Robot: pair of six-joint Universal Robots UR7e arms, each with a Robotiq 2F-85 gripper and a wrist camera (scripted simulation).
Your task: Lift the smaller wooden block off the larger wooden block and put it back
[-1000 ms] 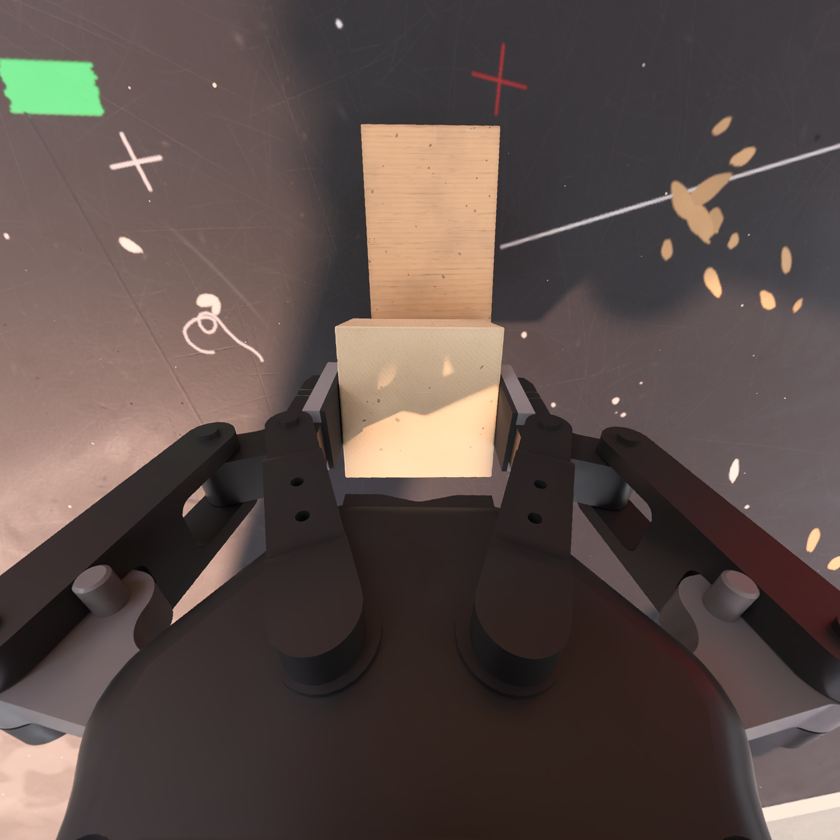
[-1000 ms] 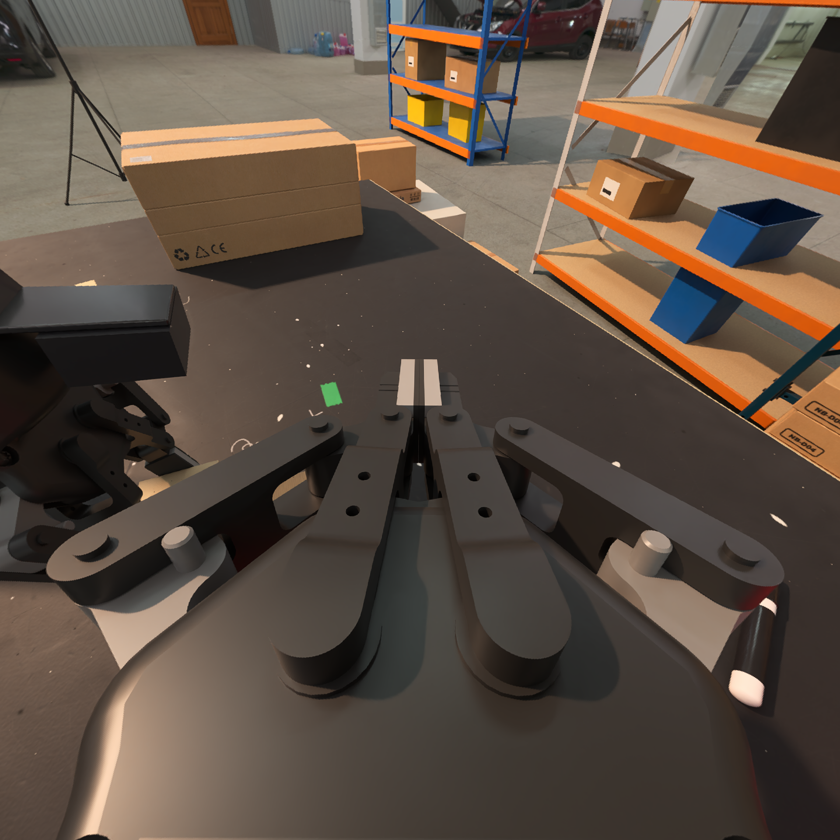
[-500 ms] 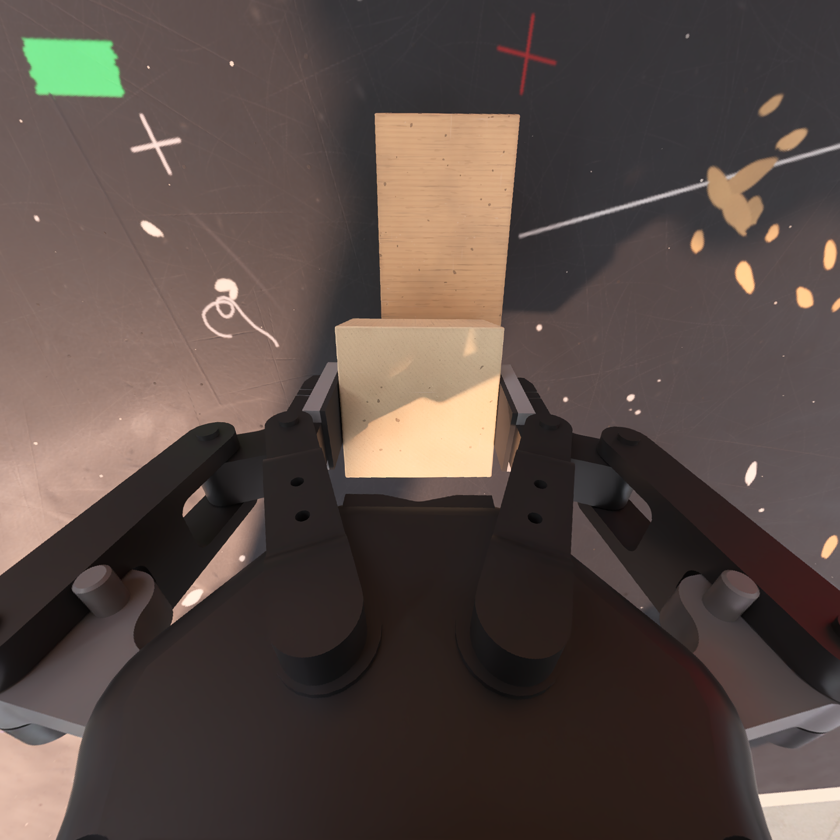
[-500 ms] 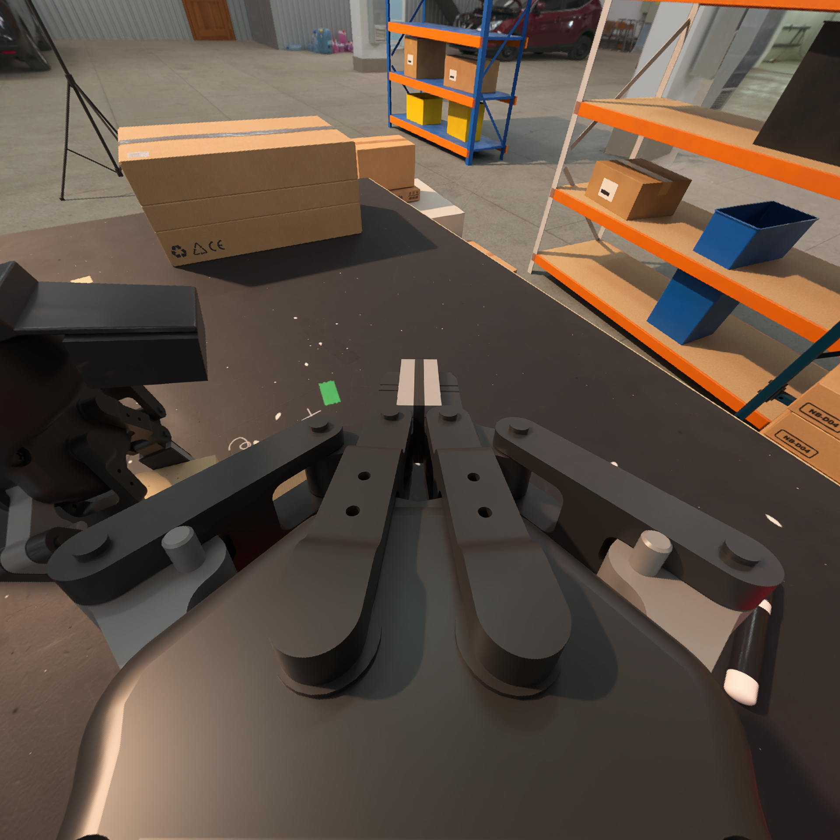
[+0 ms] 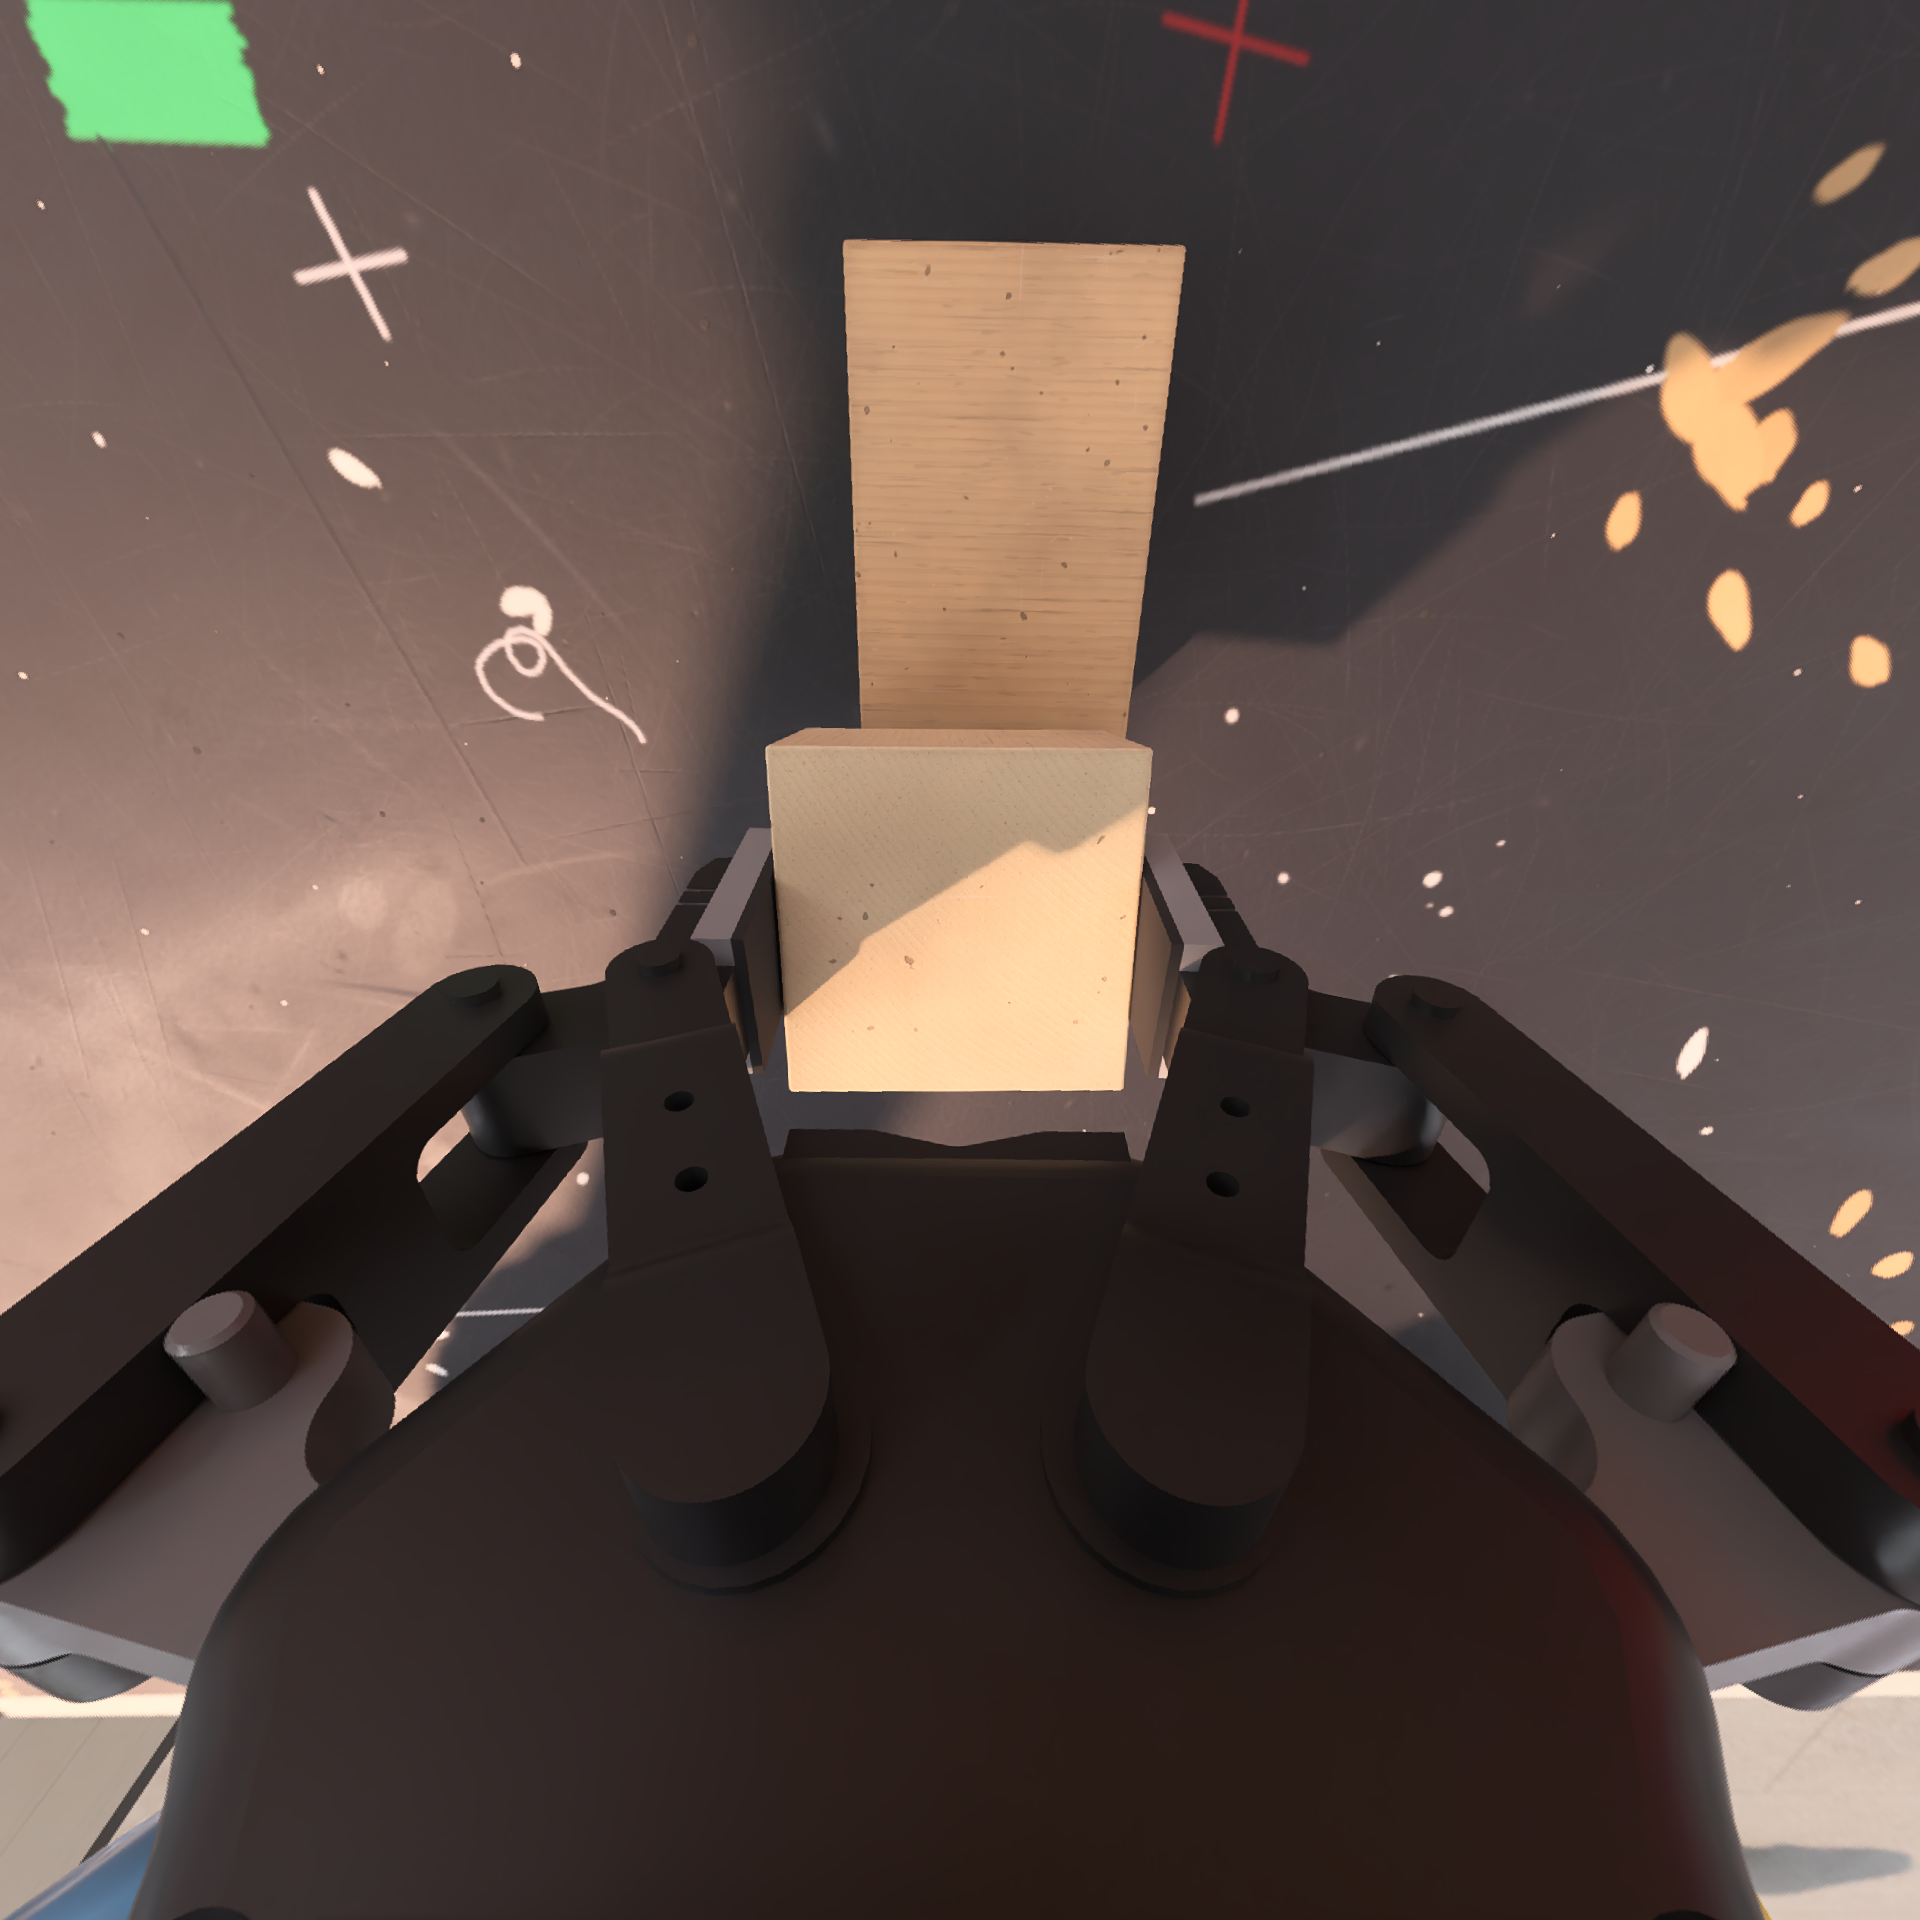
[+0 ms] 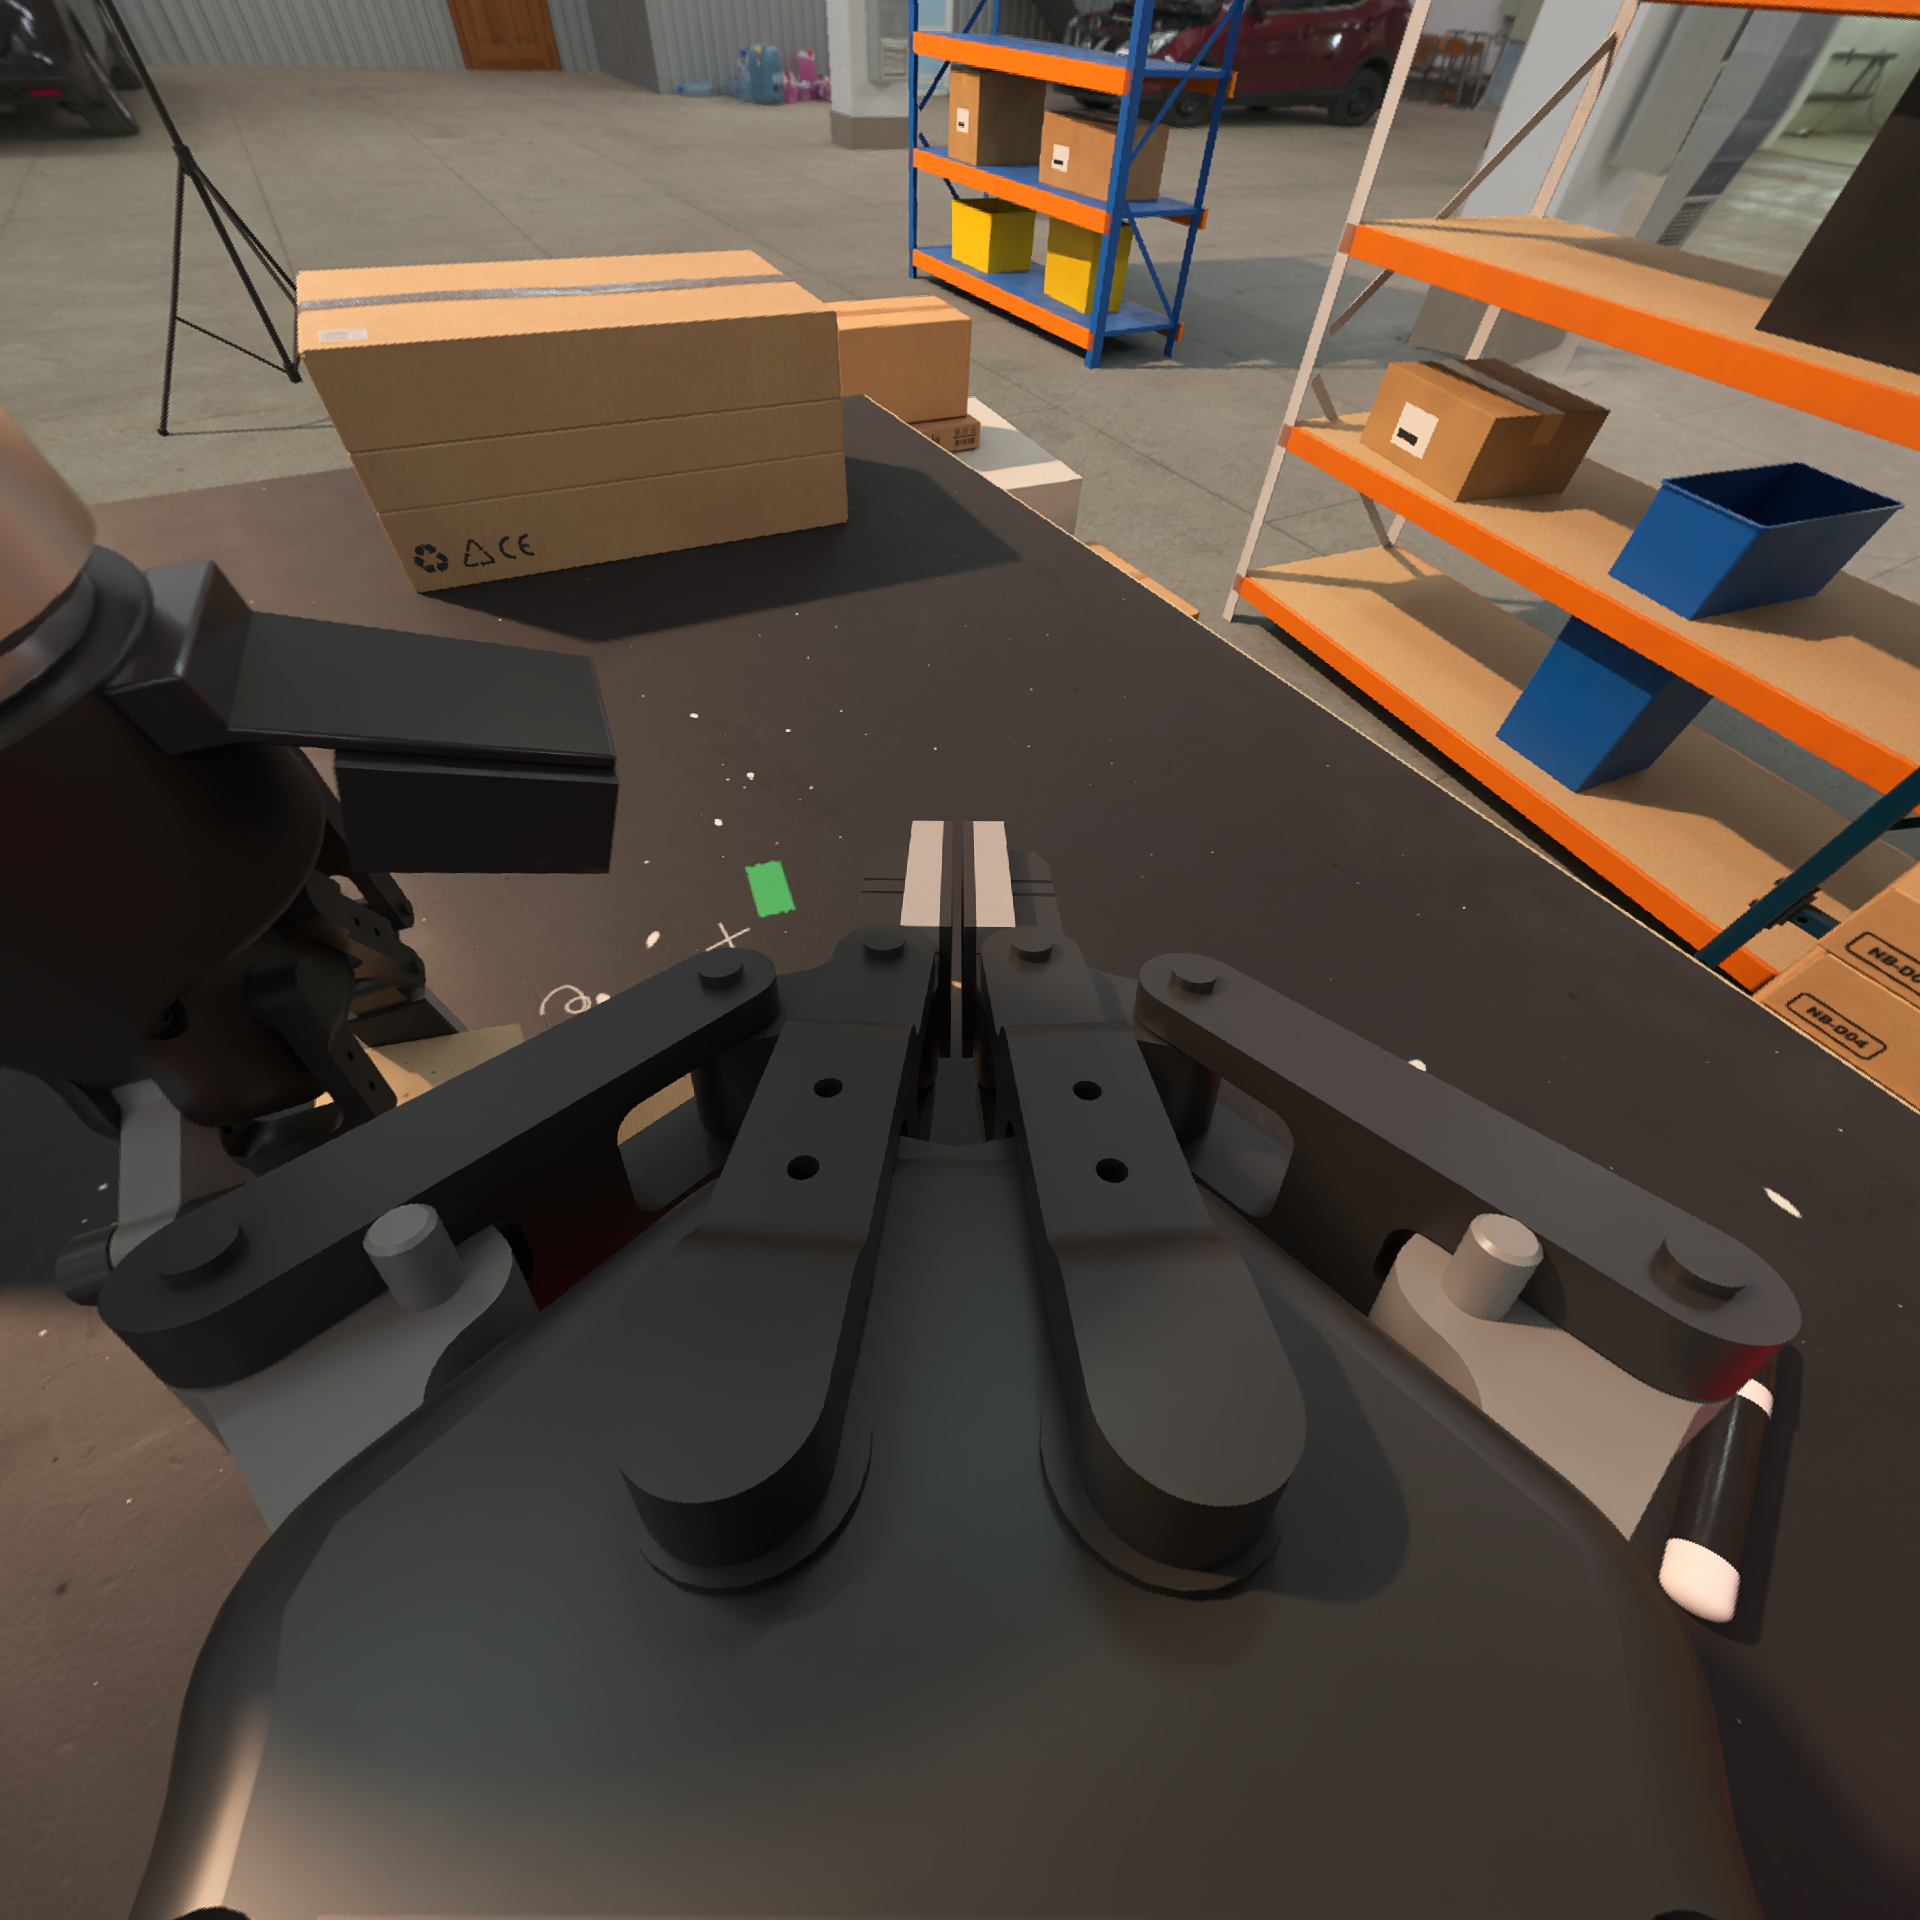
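Note:
My left gripper (image 5: 961,894) is shut on the smaller wooden block (image 5: 956,925), a pale cube clamped between both pads. It hangs above the dark table. The larger wooden block (image 5: 1003,488), a long tan slab, lies flat on the table beyond and below the cube. The cube hides the slab's near end. My right gripper (image 6: 958,873) is shut and empty, hovering over the table. In the right wrist view the left gripper (image 6: 312,987) is at the left, with a sliver of pale wood (image 6: 468,1049) under it.
The table carries a green tape patch (image 5: 156,73), a red cross (image 5: 1231,52), chalk marks and tan paint spots. A large cardboard box (image 6: 582,416) stands at the table's far end. Orange shelves (image 6: 1558,416) run past the right table edge. A dark marker (image 6: 1725,1486) lies at the right.
The left gripper, still holding the cube, has come closer to the table: the slab looks larger and the marks have spread outward. In the right wrist view it has shifted right. The right gripper has stayed shut.

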